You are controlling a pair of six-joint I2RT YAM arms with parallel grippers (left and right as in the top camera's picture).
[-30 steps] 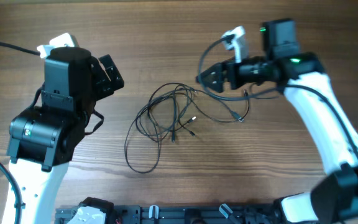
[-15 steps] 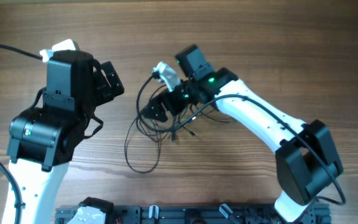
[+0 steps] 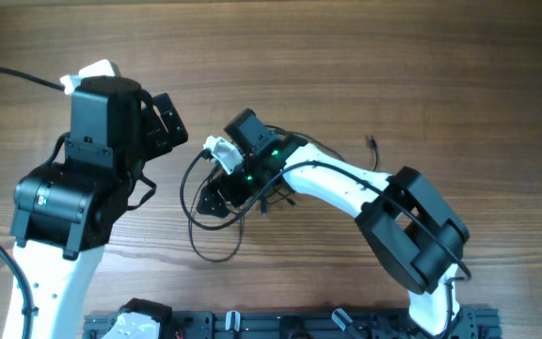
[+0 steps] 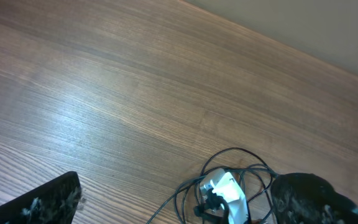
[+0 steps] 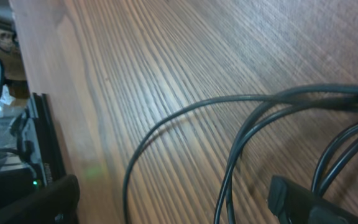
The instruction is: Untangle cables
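Looking at the cables (image 3: 194, 231), they seem feather-light and floppy, loosely tangled on the table (image 3: 459, 56). Right gripper (image 3: 210, 201) hovers spread wide over the strands, pinching nothing; left gripper (image 3: 169, 121) is spread too, off to the side. I'd grab one outer loop, not the knot.

From above, the right gripper (image 3: 216, 195) covers the middle of the cables (image 3: 192, 224), so the tangle under it is hidden. In its wrist view the fingers (image 5: 300, 202) are blurred and cut by the lower edge; the strands run off the right side.
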